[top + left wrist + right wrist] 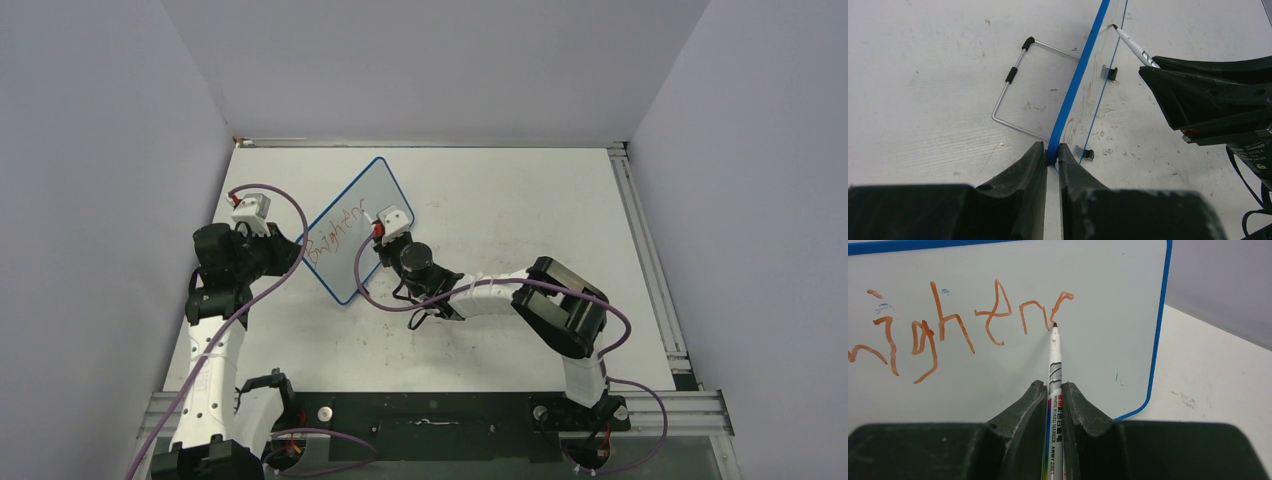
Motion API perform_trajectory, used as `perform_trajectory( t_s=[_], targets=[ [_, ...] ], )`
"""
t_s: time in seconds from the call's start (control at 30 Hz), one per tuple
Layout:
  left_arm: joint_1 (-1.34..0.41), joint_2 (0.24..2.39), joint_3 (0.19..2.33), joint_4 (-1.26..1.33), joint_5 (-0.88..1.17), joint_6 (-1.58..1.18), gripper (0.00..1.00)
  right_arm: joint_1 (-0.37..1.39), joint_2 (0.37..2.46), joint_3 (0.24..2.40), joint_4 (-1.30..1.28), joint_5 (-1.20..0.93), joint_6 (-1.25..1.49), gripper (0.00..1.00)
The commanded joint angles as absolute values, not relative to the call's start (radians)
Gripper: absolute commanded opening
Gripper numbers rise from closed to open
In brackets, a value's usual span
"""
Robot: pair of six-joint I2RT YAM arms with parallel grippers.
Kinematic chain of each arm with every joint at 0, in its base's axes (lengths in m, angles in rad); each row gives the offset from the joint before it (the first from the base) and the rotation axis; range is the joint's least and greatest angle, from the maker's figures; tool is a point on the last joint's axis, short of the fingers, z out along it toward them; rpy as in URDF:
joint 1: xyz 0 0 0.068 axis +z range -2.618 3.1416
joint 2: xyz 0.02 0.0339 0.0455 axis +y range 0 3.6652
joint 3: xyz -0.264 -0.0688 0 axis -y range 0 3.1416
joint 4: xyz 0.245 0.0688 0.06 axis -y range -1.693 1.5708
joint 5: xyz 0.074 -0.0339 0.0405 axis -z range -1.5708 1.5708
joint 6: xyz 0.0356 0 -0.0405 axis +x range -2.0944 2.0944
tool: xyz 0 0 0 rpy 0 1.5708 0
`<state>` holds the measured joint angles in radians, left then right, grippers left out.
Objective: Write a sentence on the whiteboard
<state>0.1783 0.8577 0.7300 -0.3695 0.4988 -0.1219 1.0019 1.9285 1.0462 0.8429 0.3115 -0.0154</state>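
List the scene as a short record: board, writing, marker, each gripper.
whiteboard: standing tilted, blue frame
sentence: one red line, roughly "Brighten" plus a partial letter
marker: tip on the whiteboard at the last stroke
left gripper: shut on the whiteboard's blue edge
right gripper: shut on the marker

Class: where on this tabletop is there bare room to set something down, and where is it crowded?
Bare: the table between the whiteboard and the right-hand rail, and the strip between the board and the near edge. Crowded: centre-left, where the left gripper pinches the board's edge and the right gripper holds a marker to it.
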Motion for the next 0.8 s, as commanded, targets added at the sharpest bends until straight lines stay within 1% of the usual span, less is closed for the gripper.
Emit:
perform_trajectory(
  t_s=[0.0, 0.3, 0.57, 0.77],
  targets=[
    [0.177, 0.851, 0.732, -0.385, 0.485, -0.110, 0.00, 0.997, 1.938, 1.065, 0.841, 0.322, -0.003, 0.05],
    [0.177, 0.851, 0.732, -0.385, 0.484, -0.110, 0.00, 0.988, 1.937, 1.077, 0.828, 0.343, 0.000, 0.05],
    [0.178, 0.851, 0.731, -0.384, 0.484, -0.110, 0.00, 0.988, 1.845, 0.999, 0.882, 0.323, -0.004, 0.05],
    [0.177, 0.851, 0.732, -0.385, 0.482, -0.110, 0.00, 0.989, 1.842, 1.005, 0.897, 0.311, -0.014, 0.05]
  ],
)
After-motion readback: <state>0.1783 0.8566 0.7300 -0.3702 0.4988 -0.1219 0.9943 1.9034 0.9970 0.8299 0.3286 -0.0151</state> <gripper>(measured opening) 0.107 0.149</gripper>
